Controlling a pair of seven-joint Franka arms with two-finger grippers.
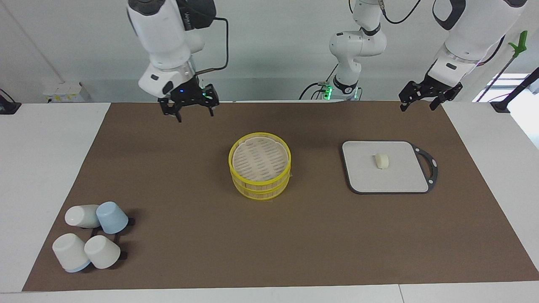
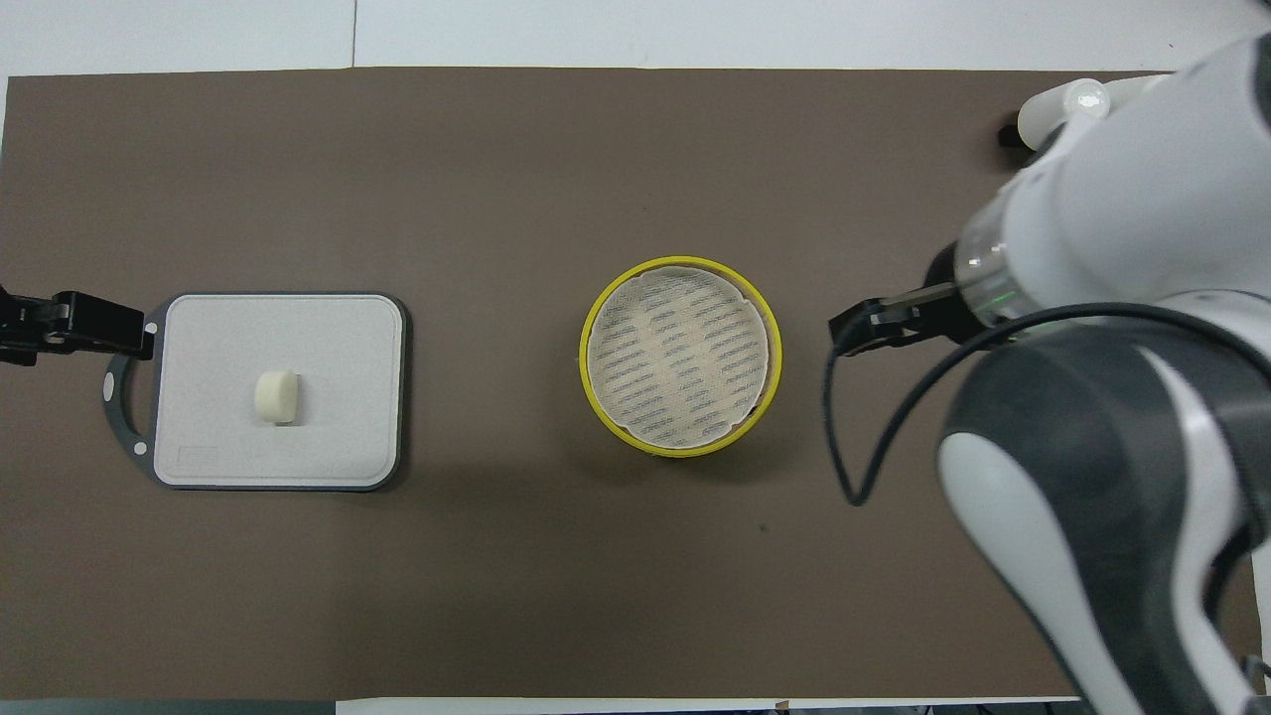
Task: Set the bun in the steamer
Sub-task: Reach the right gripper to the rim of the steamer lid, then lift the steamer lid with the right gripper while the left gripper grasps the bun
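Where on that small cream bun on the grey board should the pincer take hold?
Grip the small cream-white bun across its rounded sides, coming straight down. It lies alone mid-way on the flat grey board, clear all round. The left pincer is the closer one.

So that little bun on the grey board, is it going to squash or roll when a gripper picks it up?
The bun looks like soft pale dough, so a firm pinch would probably dent it. It is small, so likely light. Its short drum shape seems to lie on its curved side on the board, so a sideways nudge might roll it.
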